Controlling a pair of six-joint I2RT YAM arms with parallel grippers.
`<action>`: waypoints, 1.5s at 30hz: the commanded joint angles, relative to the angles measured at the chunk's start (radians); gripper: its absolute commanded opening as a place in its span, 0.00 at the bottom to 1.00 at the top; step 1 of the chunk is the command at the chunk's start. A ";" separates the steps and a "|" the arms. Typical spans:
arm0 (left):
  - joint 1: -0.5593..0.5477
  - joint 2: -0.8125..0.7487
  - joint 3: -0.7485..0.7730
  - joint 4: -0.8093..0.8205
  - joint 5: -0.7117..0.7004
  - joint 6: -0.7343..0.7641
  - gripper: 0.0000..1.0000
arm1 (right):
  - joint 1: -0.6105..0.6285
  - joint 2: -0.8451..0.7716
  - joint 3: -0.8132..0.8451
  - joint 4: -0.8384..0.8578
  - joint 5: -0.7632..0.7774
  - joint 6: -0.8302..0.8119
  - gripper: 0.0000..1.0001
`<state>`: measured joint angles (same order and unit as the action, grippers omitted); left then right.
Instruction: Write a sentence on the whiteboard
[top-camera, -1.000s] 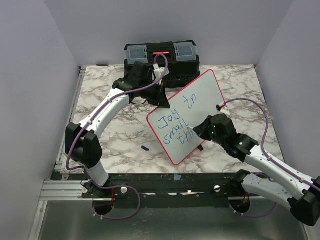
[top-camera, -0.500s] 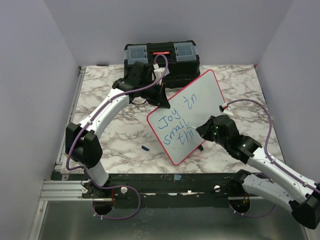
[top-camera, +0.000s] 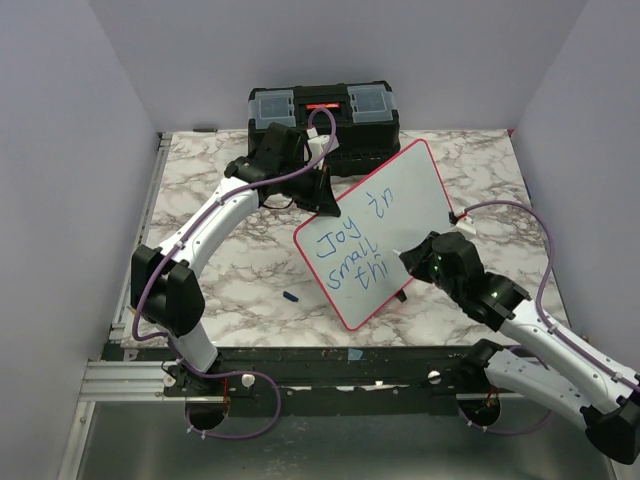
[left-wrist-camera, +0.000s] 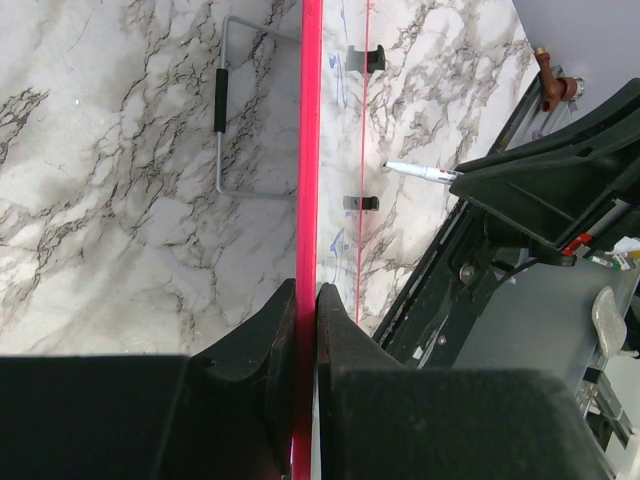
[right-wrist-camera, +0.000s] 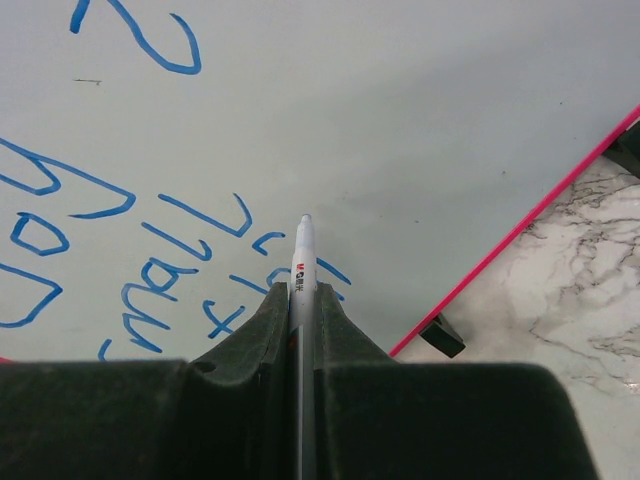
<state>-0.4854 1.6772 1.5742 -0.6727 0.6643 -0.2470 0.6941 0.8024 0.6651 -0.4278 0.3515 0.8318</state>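
The whiteboard (top-camera: 400, 195), white with a red-pink rim, stands tilted on the marble table and carries blue writing "Joy in small thi". My left gripper (top-camera: 322, 192) is shut on its upper left rim (left-wrist-camera: 308, 180), seen edge-on in the left wrist view. My right gripper (top-camera: 408, 258) is shut on a white marker (right-wrist-camera: 303, 262), whose tip is just off the board (right-wrist-camera: 420, 120) near the end of the blue letters. The marker also shows in the left wrist view (left-wrist-camera: 420, 172).
A black toolbox (top-camera: 322, 112) stands at the table's back edge behind the left arm. A small blue marker cap (top-camera: 290, 297) lies on the table in front of the board. A wire stand (left-wrist-camera: 222, 120) props the board from behind.
My right gripper has shifted right along the third line, and more blue strokes show after "th". The left arm and the board have not moved.
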 joint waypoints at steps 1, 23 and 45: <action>-0.004 -0.019 0.002 0.001 -0.037 0.057 0.00 | -0.002 0.019 -0.005 -0.015 0.031 0.020 0.01; -0.005 -0.014 0.002 0.001 -0.037 0.057 0.00 | -0.003 0.110 -0.041 0.055 -0.036 0.008 0.01; -0.005 -0.010 0.006 0.001 -0.036 0.056 0.00 | -0.001 0.053 -0.126 -0.007 -0.054 0.038 0.01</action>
<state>-0.4843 1.6772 1.5742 -0.6743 0.6636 -0.2455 0.6941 0.8474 0.5697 -0.4053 0.3264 0.8486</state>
